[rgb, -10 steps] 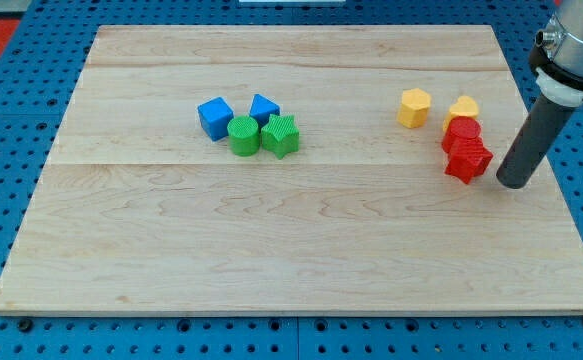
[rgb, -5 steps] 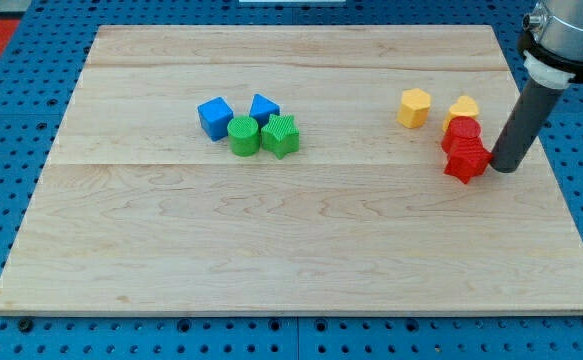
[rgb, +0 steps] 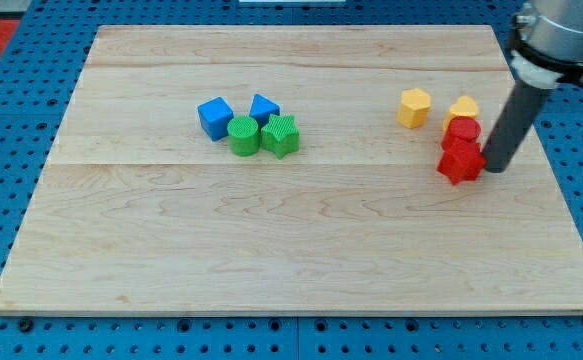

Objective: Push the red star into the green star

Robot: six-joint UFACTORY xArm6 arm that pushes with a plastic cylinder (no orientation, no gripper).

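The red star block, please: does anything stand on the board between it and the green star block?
Nothing visible does. The red star block has bare wooden board leftward to the green star block; my tip touches its right side.

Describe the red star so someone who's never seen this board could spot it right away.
Look at the wooden board's right side, where two yellow and two red blocks cluster. The red star is the lowest one, just below the other red block. Unlike its neighbours, it has my tip touching its right side.

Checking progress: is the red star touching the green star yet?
No: the red star sits far to the view's right of the green star, beside my tip.
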